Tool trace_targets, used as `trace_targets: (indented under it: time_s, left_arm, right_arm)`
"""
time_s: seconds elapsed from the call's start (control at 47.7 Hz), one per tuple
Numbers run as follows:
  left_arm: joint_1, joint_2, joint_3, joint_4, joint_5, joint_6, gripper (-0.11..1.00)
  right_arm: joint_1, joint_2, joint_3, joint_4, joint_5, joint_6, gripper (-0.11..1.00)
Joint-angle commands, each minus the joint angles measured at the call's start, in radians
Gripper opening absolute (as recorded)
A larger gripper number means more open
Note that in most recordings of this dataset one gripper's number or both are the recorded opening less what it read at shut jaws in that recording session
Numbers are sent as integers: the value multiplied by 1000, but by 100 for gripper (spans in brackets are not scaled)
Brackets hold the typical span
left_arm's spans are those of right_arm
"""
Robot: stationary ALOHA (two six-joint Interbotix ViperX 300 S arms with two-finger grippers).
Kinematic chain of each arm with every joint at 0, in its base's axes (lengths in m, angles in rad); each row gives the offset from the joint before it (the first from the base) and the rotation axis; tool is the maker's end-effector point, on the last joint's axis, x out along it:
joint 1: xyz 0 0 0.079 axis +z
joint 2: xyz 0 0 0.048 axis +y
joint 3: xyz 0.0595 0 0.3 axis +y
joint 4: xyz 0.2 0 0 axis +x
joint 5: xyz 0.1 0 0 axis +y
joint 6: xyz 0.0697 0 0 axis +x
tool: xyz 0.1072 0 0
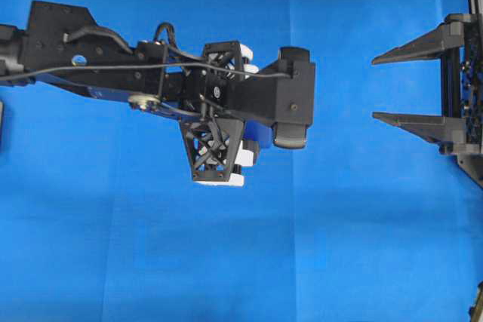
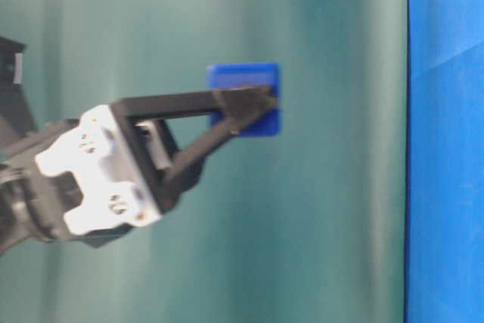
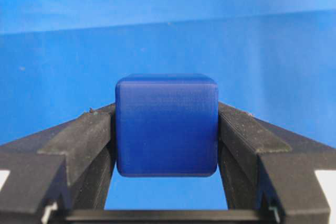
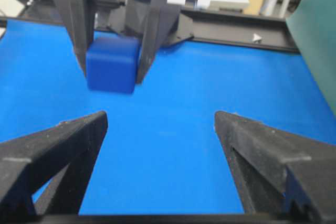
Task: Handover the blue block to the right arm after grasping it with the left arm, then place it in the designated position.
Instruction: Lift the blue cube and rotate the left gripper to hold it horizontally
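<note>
The blue block (image 3: 166, 124) is a dark-blue cube with rounded edges, and my left gripper (image 3: 166, 113) is shut on it, one black finger against each side. From the right wrist view the block (image 4: 112, 69) hangs above the blue cloth, and the left gripper's fingers (image 4: 79, 30) point down onto it. Overhead, the left arm hides all but a dark-blue sliver of the block (image 1: 260, 137). My right gripper (image 1: 375, 88) stands open at the right edge, pointing left toward the block with a wide gap of cloth between them. Nothing sits between the right gripper's fingertips (image 4: 160, 121).
Blue cloth (image 1: 151, 262) covers the table. A green backdrop (image 2: 340, 187) stands behind the held block (image 2: 242, 77) in the table-level view. A black rail (image 4: 236, 27) runs along the far table edge, with a green curtain (image 4: 315, 40) to its right.
</note>
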State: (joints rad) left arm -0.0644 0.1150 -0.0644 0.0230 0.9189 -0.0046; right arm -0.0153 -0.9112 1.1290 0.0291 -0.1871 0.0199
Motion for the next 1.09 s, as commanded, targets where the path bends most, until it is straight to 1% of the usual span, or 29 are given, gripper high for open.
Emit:
trace_targets:
  time_s: [0.0,0.126,1.069]
  left_arm:
    - [-5,-44,-46,3,14,2,49]
    - [-3,-51,-60,3,38,2,49]
    - [-2,-67,-37,5,23,-9,49]
  right_arm:
    - [2,0,-31,3,5,3,96]
    - [5,0,-35,3,12,3,96]
    - [5,8,-35,2,11,3,96]
